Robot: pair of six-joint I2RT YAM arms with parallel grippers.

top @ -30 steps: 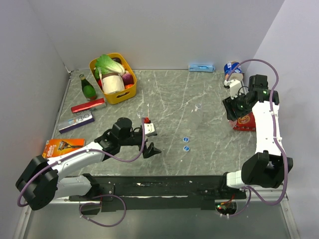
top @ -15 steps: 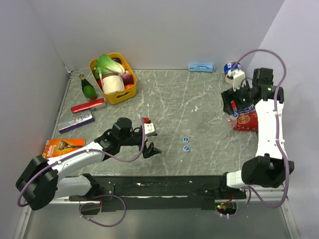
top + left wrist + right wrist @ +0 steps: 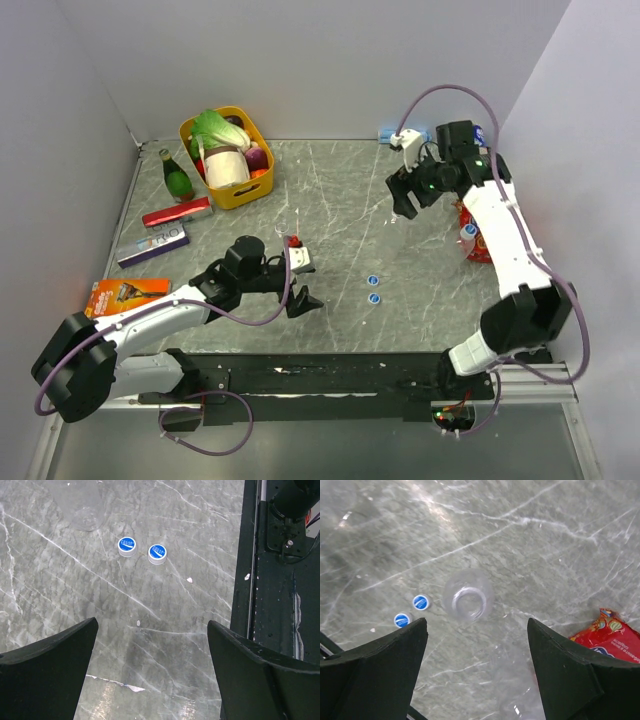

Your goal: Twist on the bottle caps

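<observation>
Bottle caps (image 3: pixel 127 545) ahead of our widely spread left end effector (image 3: pixel 152 624) are looking light, stiff, slippery; we are judging their rims the best hold.

Two blue bottle caps (image 3: pixel 127 545) lie flat side by side near an upright uncapped clear bottle (image 3: pixel 468 600).

A grey marbled counter (image 3: pixel 340 200) carries scattered clutter. In the far left corner sits a yellow basket (image 3: pixel 243 196) holding a leafy green vegetable (image 3: pixel 220 127), a white roll with a brown band (image 3: pixel 228 166) and small red and orange pieces. Just left of the basket stands a green glass bottle (image 3: pixel 177 179). Nearer, down the left side, lie a flat red pack (image 3: pixel 177 212), a silver and purple box (image 3: pixel 153 246) and an orange packet (image 3: pixel 126 293). A small white block with a red top (image 3: pixel 300 259) is part of the left arm's wrist. A red snack bag (image 3: pixel 615 640) lies on the right side.
</observation>
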